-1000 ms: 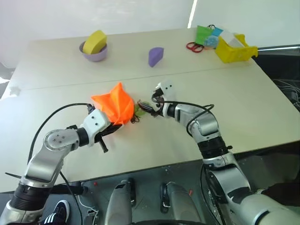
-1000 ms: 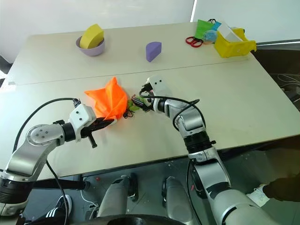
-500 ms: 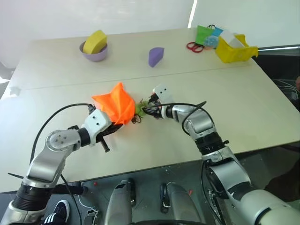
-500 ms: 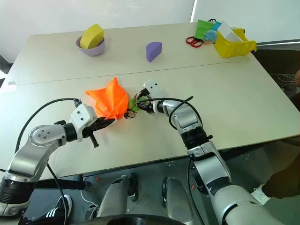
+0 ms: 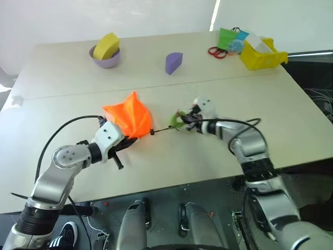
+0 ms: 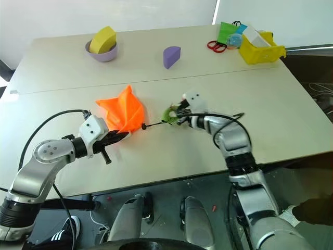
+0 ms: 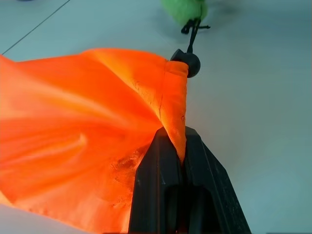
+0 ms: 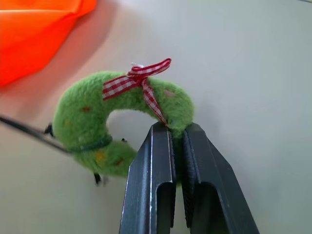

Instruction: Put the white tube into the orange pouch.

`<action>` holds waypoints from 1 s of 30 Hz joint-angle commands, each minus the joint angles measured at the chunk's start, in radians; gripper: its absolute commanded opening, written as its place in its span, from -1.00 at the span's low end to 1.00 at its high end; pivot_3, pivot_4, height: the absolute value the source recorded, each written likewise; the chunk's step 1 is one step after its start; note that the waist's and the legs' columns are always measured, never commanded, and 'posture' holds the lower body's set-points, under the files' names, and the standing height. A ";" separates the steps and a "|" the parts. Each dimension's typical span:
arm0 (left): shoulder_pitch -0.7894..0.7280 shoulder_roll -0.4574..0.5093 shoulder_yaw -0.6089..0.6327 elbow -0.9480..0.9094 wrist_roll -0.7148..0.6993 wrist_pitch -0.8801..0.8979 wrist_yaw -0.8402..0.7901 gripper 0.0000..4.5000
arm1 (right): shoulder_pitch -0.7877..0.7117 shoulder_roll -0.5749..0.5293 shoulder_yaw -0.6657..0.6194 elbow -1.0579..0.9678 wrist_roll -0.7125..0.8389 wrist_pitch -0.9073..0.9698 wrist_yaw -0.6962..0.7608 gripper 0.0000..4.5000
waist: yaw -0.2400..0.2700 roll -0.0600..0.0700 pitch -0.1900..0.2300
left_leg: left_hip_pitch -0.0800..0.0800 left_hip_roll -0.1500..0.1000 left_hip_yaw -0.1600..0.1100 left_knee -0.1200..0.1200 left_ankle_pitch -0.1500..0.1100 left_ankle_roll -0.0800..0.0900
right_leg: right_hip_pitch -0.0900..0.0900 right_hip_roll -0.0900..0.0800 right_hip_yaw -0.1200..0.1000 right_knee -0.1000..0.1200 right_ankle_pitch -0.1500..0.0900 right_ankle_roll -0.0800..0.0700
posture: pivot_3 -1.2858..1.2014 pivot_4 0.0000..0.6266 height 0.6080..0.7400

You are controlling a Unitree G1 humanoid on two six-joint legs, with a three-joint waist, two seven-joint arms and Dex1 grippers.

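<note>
On the worktop point(image 5: 270, 109), crumpled orange pouch point(image 5: 129, 119) pinched in the left hand point(image 7: 176, 146); right hand point(image 8: 178, 134) clamps its fuzzy green ring point(image 8: 97, 126), cord point(image 5: 162, 130) taut.

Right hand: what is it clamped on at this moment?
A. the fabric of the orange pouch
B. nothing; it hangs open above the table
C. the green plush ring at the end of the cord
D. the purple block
C. The right hand is shut on the green plush ring with its red checked bow, the dark cord runs taut from it to the orange pouch, and the left hand pinches the pouch fabric.
</note>
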 commanded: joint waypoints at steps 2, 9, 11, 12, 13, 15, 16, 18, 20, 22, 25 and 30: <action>0.005 0.021 0.036 -0.018 -0.024 -0.008 -0.022 -1.00 | 0.059 -0.126 -0.132 -0.216 0.166 0.128 0.115 -0.99 | 0.002 0.000 0.000 | 0.000 0.000 0.000 0.000 0.000 0.000 | 0.000 0.001 0.000 0.000 0.000 0.000 | 0.03 -0.52 1.00; -0.011 0.012 0.032 0.004 -0.051 0.021 -0.036 -1.00 | 0.104 -0.209 -0.200 -0.300 0.294 0.181 0.153 -0.99 | 0.002 0.000 0.000 | 0.000 0.000 0.000 0.002 0.000 0.000 | 0.001 0.000 0.000 -0.001 0.000 -0.001 | 0.03 -0.52 1.00; -0.021 -0.002 0.038 -0.003 -0.087 0.056 -0.035 -1.00 | 0.073 -0.186 -0.214 -0.257 0.282 0.162 0.102 -0.99 | 0.002 0.000 0.000 | 0.000 0.000 0.000 0.001 0.000 0.000 | 0.000 0.000 0.000 -0.001 0.000 -0.002 | 0.03 -0.52 1.00; -0.024 -0.006 0.041 -0.009 -0.104 0.067 -0.038 -1.00 | 0.060 -0.179 -0.214 -0.231 0.271 0.143 0.082 -0.99 | 0.002 0.000 0.000 | 0.000 0.000 -0.001 0.001 0.000 0.000 | 0.000 0.000 0.000 -0.001 0.001 -0.002 | 0.03 -0.52 1.00; -0.028 -0.012 0.049 -0.017 -0.127 0.087 -0.038 -1.00 | 0.051 -0.175 -0.215 -0.208 0.260 0.131 0.064 -0.99 | 0.002 0.000 0.000 | 0.000 0.000 0.000 0.001 0.000 0.000 | 0.000 0.000 0.000 -0.001 0.001 -0.002 | 0.03 -0.52 1.00; -0.038 -0.020 0.071 -0.034 -0.169 0.115 -0.033 -1.00 | 0.044 -0.177 -0.206 -0.171 0.241 0.104 0.044 -0.99 | 0.004 0.000 0.000 | 0.000 0.000 0.000 0.001 0.000 0.000 | 0.000 0.000 0.000 -0.001 0.001 -0.002 | 0.03 -0.52 1.00; -0.040 -0.018 0.074 -0.039 -0.174 0.115 -0.033 -1.00 | 0.046 -0.182 -0.197 -0.160 0.234 0.091 0.041 -0.99 | 0.005 0.000 0.000 | 0.000 0.000 0.000 0.001 0.000 0.000 | 0.000 0.000 -0.001 -0.002 0.001 -0.002 | 0.03 -0.52 1.00; -0.032 0.001 0.068 -0.043 -0.158 0.101 -0.038 -1.00 | 0.051 -0.186 -0.187 -0.151 0.233 0.078 0.041 -0.99 | 0.005 0.000 0.000 | 0.000 0.000 0.000 0.001 0.000 0.000 | 0.001 0.000 -0.001 -0.002 0.001 -0.002 | 0.03 -0.52 1.00; -0.029 0.001 0.075 -0.034 -0.181 0.127 -0.035 -1.00 | 0.053 -0.187 -0.177 -0.152 0.236 0.070 0.047 -0.99 | 0.004 0.000 0.000 | 0.000 0.000 0.000 0.001 0.001 0.002 | 0.001 0.000 -0.001 -0.002 0.001 0.000 | 0.03 -0.52 1.00; -0.025 0.001 0.078 -0.033 -0.195 0.133 -0.039 -0.74 | 0.051 -0.182 -0.171 -0.156 0.238 0.070 0.042 -1.00 | 0.004 0.000 0.000 | 0.000 0.000 0.000 0.002 0.001 0.002 | 0.001 0.001 -0.002 -0.002 0.002 0.002 | 0.03 -0.52 1.00; -0.001 0.013 0.085 -0.058 -0.219 0.136 -0.062 -0.15 | 0.056 -0.183 -0.168 -0.172 0.247 0.071 0.051 -1.00 | 0.004 0.000 0.000 | 0.000 0.000 0.000 0.002 0.001 0.002 | 0.001 0.001 -0.002 -0.001 0.002 0.002 | 0.03 -0.52 1.00; 0.042 0.037 0.182 -0.080 -0.339 0.148 -0.127 0.26 | 0.068 -0.218 -0.202 -0.202 0.292 0.078 0.106 -1.00 | 0.004 0.000 0.000 | 0.000 0.000 0.000 0.002 0.000 0.000 | 0.001 0.000 -0.002 -0.001 0.001 0.000 | 0.03 -0.52 1.00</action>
